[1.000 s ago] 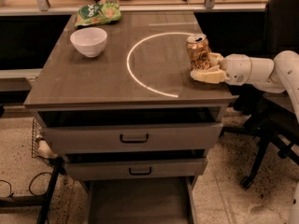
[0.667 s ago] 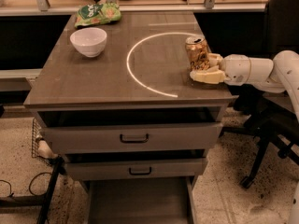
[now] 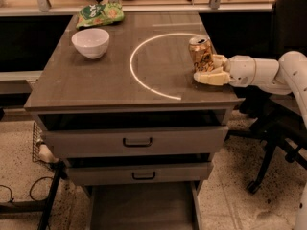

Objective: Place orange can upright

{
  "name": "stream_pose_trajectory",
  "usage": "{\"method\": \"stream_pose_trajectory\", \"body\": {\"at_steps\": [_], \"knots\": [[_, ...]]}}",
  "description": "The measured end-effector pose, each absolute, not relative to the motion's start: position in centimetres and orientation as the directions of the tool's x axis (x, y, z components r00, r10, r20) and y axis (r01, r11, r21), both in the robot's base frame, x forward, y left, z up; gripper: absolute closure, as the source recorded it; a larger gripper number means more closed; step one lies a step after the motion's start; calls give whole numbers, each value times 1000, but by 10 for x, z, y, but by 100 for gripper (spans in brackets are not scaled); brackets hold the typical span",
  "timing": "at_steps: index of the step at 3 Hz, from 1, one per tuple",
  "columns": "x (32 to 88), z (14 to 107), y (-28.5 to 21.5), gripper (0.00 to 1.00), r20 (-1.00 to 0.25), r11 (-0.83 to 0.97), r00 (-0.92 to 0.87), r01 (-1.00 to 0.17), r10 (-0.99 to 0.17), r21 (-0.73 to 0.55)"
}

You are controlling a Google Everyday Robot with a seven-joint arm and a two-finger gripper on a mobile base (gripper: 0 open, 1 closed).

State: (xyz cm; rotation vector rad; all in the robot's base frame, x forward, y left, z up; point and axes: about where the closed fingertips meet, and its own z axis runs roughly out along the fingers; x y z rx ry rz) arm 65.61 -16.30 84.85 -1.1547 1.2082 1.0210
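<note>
The orange can (image 3: pixel 200 53) stands upright on the table near its right edge, just inside the right end of a white arc (image 3: pixel 144 80) marked on the tabletop. It has a gold-brown mottled print and a silver top. My gripper (image 3: pixel 206 68) reaches in from the right on a white arm (image 3: pixel 259 72). Its cream fingers (image 3: pixel 211 78) sit on either side of the can's lower half and are opening. The can's base rests on the table.
A white bowl (image 3: pixel 90 42) sits at the back left and a green snack bag (image 3: pixel 100 14) lies behind it. The table (image 3: pixel 96 87) has three drawers below. A black office chair (image 3: pixel 283 28) stands to the right, behind the arm.
</note>
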Motion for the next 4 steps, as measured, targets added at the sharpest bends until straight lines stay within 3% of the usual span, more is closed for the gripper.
{"method": "stream_pose_trajectory", "body": {"at_steps": [2,4], "knots": [[656,850,-163,5,-995,146,101,-984,-19,-103],[656,851,-163,0,-995,146,101,-984,-18,-103]]}}
